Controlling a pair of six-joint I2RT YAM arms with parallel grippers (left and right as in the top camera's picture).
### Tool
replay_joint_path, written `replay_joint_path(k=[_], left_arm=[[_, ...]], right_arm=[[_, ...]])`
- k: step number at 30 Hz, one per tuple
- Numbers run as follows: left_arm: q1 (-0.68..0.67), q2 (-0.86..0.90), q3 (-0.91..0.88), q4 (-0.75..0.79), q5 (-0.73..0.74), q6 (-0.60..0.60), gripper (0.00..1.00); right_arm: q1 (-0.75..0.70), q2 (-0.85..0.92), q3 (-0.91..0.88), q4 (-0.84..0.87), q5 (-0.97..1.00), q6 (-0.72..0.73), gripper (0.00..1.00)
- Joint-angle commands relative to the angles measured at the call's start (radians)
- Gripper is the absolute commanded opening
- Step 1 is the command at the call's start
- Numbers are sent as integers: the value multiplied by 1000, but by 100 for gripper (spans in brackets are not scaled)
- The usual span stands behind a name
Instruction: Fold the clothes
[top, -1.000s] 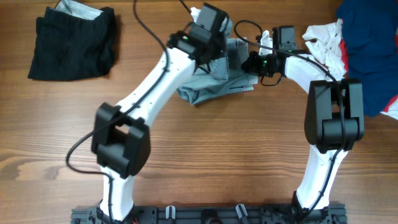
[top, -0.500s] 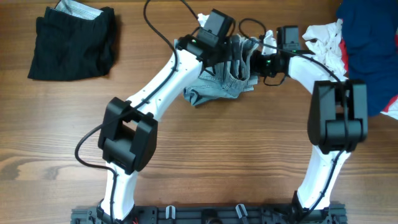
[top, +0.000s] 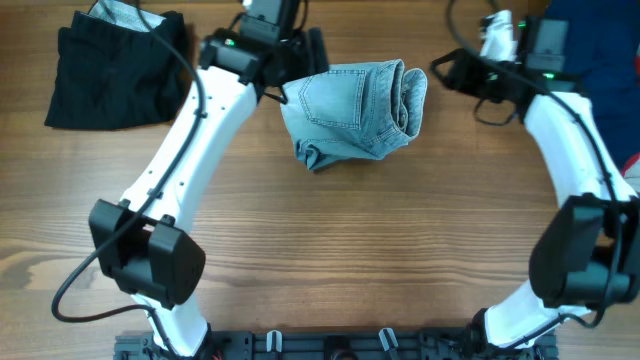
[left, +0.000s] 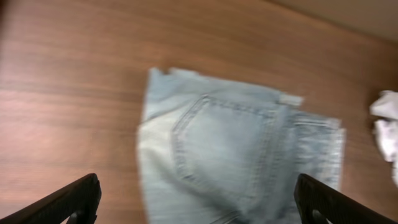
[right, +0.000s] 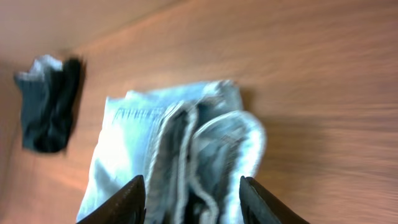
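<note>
Left claw (left: 198, 208) and right claw (right: 194, 202) gape empty; denim (top: 350, 110) sits folded on the table (top: 330, 250)

The denim lies between the two claws, touching neither. My call: that bulging right edge wants flattening, pressed low and even, before anything else gets picked. The right wrist view shows the layers gaping there, while the left wrist view shows only a flat pocket. Only the overhead catches the blue cloth (top: 590, 90) waiting far right.

Light-blue denim shorts (top: 355, 105) lie folded mid-table toward the far side, back pocket facing up, their right edge doubled over in thick layers. A black garment (top: 118, 70) lies folded at the far left. Blue cloth (top: 615, 40) is heaped at the far right.
</note>
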Motion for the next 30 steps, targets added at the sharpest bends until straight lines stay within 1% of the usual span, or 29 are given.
replay_joint_path(k=[1,3,6,9,10,11,12,14,17,21,24,29,30], left_arm=[[65,5,5,-69,-16,24,100],[91,5,5,-90,-16,25,100],[122,5,5,-111,-16,27,100],[141,5,5,-121,-16,27,100],[142,5,5,-121,-16,28,100],[142,5,5,-121,-16,27,100],[142,5,5,-119,-16,27,100],[141,5,5,-118,-16,27,100],[141,5,5,-118,-16,27,100],[140,6,5,-117,-16,27,100],[140,6,5,-117,-16,27,100],[139,6,1,-119,-15,27,100],[139,6,0,-121,-14,27,100]], right_arm=[[81,72,-3,-2,5,-34,52],[108,107,-3,8,48,-16,52],[136,156,-3,33,49,-9,51],[151,198,-3,70,67,-4,44],[154,210,-3,84,76,0,37],[155,220,-3,101,76,-1,24],[156,221,-3,123,76,2,6],[156,214,1,158,75,3,4],[156,206,57,160,84,-1,4],[157,212,84,178,195,-21,4],[165,252,84,172,233,-32,4],[165,362,84,169,232,-44,4],[164,368,84,162,232,-46,6]])
